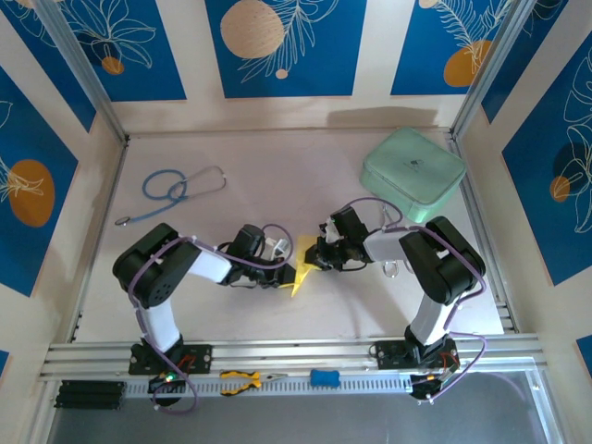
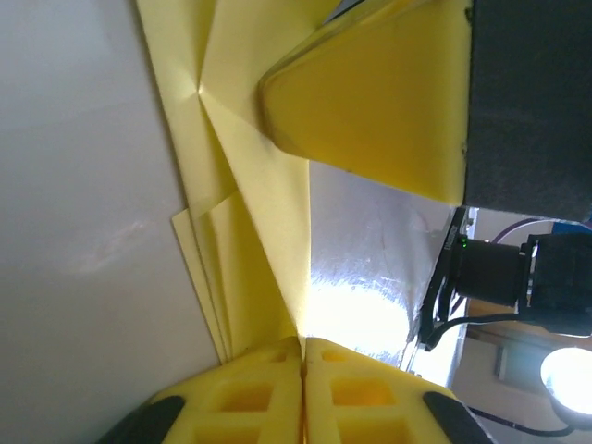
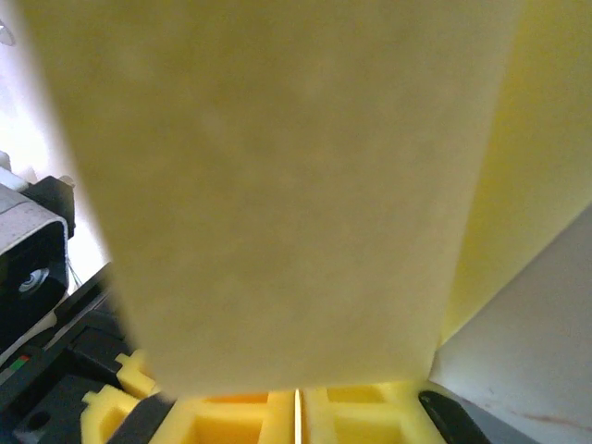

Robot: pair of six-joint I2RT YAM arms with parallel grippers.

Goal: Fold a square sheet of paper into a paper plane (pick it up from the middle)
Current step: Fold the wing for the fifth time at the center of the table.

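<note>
Spanning between left pincer and right pincer, paper clamped in both.

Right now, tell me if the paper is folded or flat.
Folded: the paper shows creases fanning from one point and stacked edges.

Left claw and right claw meet at centre, both pinching folded yellow paper.

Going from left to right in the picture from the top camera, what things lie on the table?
Blue stethoscope → yellow paper held between the two grippers → mint-green case.
</note>
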